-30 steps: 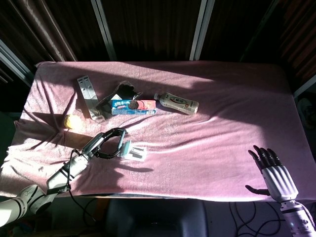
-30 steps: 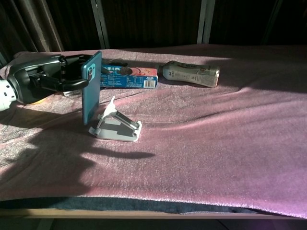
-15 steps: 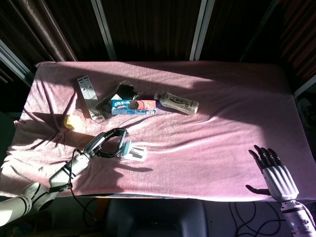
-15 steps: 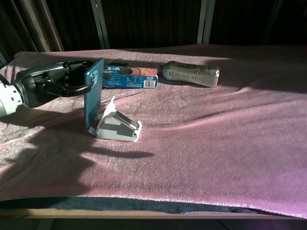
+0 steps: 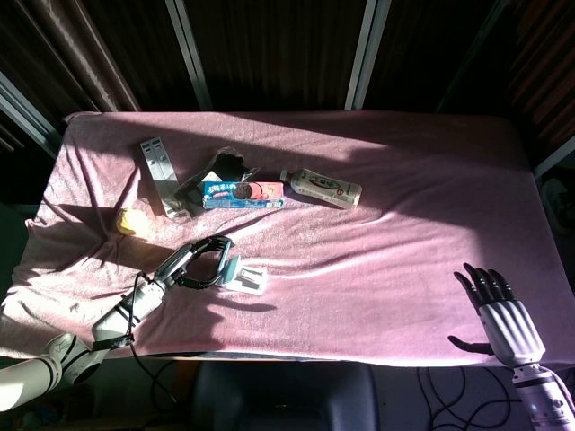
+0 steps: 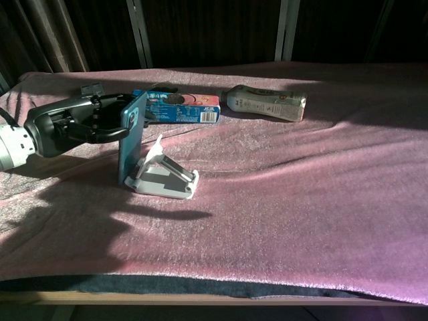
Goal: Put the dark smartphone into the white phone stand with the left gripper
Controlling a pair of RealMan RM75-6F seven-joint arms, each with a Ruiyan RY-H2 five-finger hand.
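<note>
Hand (image 6: 73, 127) grips slab-flat teal smartphone (image 6: 132, 138) against angular white stand (image 6: 164, 176).

A plush pink cloth (image 6: 301, 174), matt and softly napped, covers the counter and creases in the sunlight. On it the white phone stand (image 6: 164, 177) looks like smooth matt plastic. Beside the stand, the dark smartphone (image 6: 131, 137) shows a glossy teal back. The left robot hand (image 6: 73, 124) gripping it is dark, smooth plastic with a slight sheen. Behind the stand lie a glossy printed biscuit packet (image 6: 179, 107) and a shiny-labelled plastic bottle (image 6: 267, 102).
</note>
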